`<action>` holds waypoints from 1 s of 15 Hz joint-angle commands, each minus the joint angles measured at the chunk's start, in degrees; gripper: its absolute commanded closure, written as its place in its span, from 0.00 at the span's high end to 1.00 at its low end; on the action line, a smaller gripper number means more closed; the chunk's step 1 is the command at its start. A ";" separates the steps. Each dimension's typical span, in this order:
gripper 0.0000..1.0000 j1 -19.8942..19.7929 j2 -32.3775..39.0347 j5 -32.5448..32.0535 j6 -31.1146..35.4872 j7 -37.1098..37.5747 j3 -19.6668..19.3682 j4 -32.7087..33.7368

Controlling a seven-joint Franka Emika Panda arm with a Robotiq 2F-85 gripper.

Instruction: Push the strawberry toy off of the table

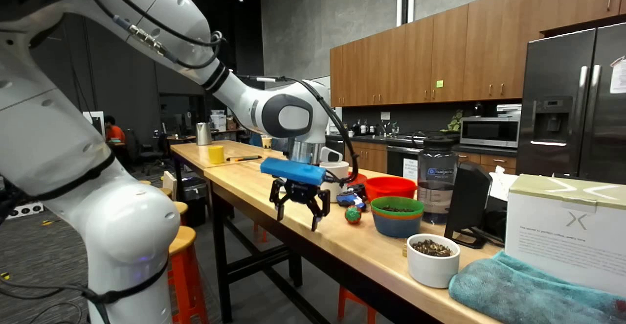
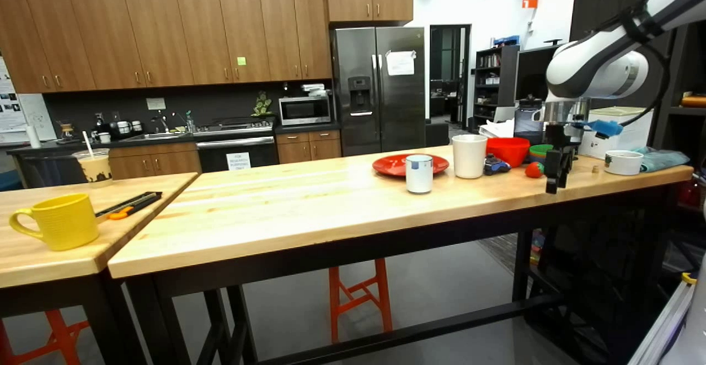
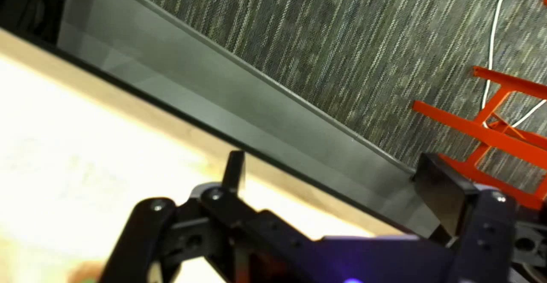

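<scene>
The gripper (image 1: pixel 297 215) hangs at the long edge of the table (image 2: pixel 287 205), its jaws spread wide and holding nothing; in the wrist view 1 finger shows against the wood, the other against the floor (image 3: pixel 299 137) beyond. The strawberry toy (image 1: pixel 352 215) sits on the table near that edge, a strip of wood between, apart from the gripper and just beside the stacked bowls (image 1: pixel 397 226). In an exterior view, open wood runs from the blue-marked cup (image 2: pixel 419 176) to the table's short end.
</scene>
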 commanded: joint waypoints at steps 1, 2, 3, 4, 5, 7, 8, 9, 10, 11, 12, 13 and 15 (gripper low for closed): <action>1.00 -0.04 -2.15 0.21 -1.18 -0.37 1.58 3.91; 1.00 -0.04 -2.32 0.01 -1.03 -0.28 1.86 4.63; 1.00 -0.01 -2.44 -0.10 -0.89 -0.20 2.04 5.18; 1.00 -0.02 -2.56 -0.10 -0.78 -0.26 2.02 5.51; 1.00 0.02 -2.48 -0.04 -0.77 -0.20 2.03 5.67; 0.74 0.08 -2.18 -0.01 -0.61 -0.21 1.98 5.71; 0.69 0.18 -2.00 0.03 -0.42 -0.45 1.88 5.49; 0.61 0.28 -1.77 0.11 -0.41 -0.54 1.85 5.48; 0.54 0.34 -1.58 0.13 -0.15 -0.65 1.79 5.33; 0.45 0.45 -1.30 0.14 -0.06 -0.68 1.80 5.25; 0.38 0.59 -1.05 0.22 0.01 -0.79 1.73 5.06; 0.29 0.72 -0.64 0.32 0.06 -0.89 1.68 4.53; 0.15 1.02 0.15 0.46 -0.22 -1.18 1.66 2.88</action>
